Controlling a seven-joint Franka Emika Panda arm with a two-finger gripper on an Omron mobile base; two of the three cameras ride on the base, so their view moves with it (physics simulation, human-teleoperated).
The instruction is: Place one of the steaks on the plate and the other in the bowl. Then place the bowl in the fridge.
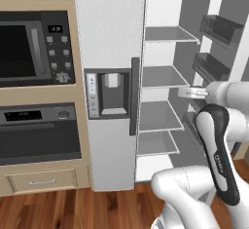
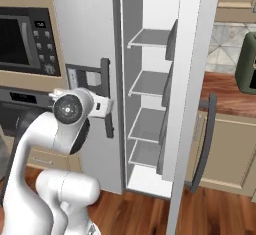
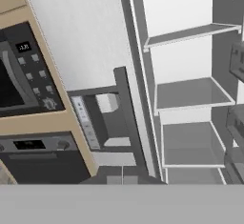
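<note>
Fridge (image 1: 109,52): right door open, shelves (image 1: 160,116) centre frame bare. Claw state: cannot tell. Advice: fetch bowl, enter level.

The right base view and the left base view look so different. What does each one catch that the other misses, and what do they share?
The right base view alone has the wooden counter with a dark green appliance and the cabinet door beneath. The left base view shows the door bins more face-on. Both share the fridge with one door open, its bare shelves, the water dispenser, the microwave and the robot arm.
</note>
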